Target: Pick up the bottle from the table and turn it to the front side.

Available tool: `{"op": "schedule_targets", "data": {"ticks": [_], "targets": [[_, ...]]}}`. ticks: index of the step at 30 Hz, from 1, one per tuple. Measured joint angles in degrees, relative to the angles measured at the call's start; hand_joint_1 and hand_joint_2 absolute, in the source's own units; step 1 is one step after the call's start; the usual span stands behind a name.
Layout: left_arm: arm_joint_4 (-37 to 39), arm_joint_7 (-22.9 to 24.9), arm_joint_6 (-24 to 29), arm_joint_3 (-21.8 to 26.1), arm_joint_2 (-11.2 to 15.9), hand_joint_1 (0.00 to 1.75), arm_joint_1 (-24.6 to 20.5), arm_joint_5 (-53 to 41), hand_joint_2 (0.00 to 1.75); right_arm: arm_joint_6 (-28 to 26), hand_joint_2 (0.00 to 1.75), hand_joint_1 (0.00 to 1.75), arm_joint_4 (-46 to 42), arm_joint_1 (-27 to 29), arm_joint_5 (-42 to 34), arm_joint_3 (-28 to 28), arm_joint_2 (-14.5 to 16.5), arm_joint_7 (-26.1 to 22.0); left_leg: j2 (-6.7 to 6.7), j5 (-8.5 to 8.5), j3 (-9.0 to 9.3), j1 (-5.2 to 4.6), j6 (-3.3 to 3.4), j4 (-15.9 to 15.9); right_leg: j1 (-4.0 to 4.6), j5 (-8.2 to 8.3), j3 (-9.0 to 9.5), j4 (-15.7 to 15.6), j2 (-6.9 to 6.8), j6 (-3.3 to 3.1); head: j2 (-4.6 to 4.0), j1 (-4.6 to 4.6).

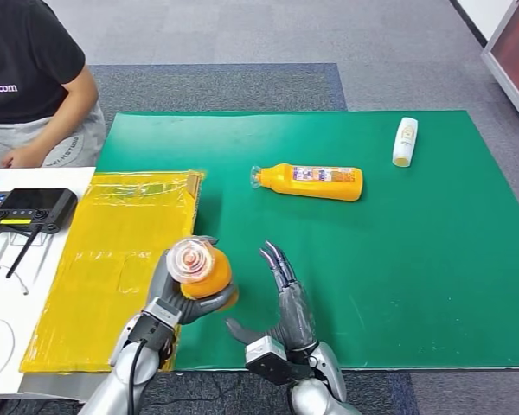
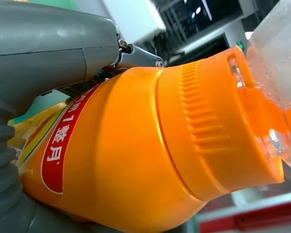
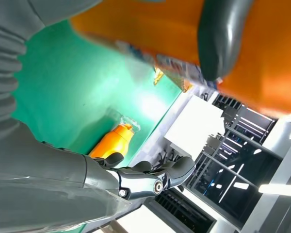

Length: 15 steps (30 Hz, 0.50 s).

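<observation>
My left hand (image 1: 172,298) grips an orange bottle (image 1: 198,268) above the near edge of the green mat (image 1: 406,277), its clear cap pointing up at the head camera. The left wrist view shows this bottle (image 2: 137,145) close up, with a red label strip and a ribbed orange collar. Just to the right of the bottle, my right hand (image 1: 286,298) is open with fingers raised, not touching it. In the right wrist view the held bottle (image 3: 276,58) has a dark finger of the left hand across it, beyond the open right hand (image 3: 137,179).
A second orange bottle (image 1: 312,182) lies on its side mid-mat, cap to the left. A small white bottle (image 1: 405,141) lies at the far right. A yellow sheet (image 1: 113,251) covers the mat's left side. A black controller (image 1: 28,209) and a seated person (image 1: 28,78) are at far left.
</observation>
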Motion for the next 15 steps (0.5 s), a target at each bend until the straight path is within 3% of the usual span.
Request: {"op": "schedule_targets", "data": {"ticks": [6, 11, 15], "targets": [[-0.38, 1.89, 1.01, 0.7, 2.43, 1.75, -0.24, -5.78, 1.75, 0.16, 0.0, 0.0, 0.0, 0.03, 0.15, -0.04, 0.0, 0.06, 0.0, 0.01, 0.0, 0.0, 0.0, 0.0, 0.0, 0.0, -0.01, 0.0, 0.0, 0.0, 0.0, 0.0], [0.46, 9.14, -1.67, 0.26, 6.48, 1.75, -2.55, -18.85, 1.75, 0.37, 0.0, 0.0, -0.08, 0.46, 0.66, -0.35, 0.0, 0.09, 0.02, 0.01, 0.01, 0.0, -0.01, 0.0, 0.0, 0.01, -0.02, 0.0, 0.0, -0.01, 0.0, 0.0], [2.92, 13.1, -3.85, -0.79, 9.18, 1.75, -6.17, -26.18, 1.75, 0.48, 1.75, 0.0, -0.26, 1.08, 1.16, -1.03, 0.01, 0.1, 0.01, 0.02, 0.1, 0.01, -0.13, -0.01, 0.01, 0.03, 0.06, 0.01, 0.03, -0.05, 0.0, 0.0]]}}
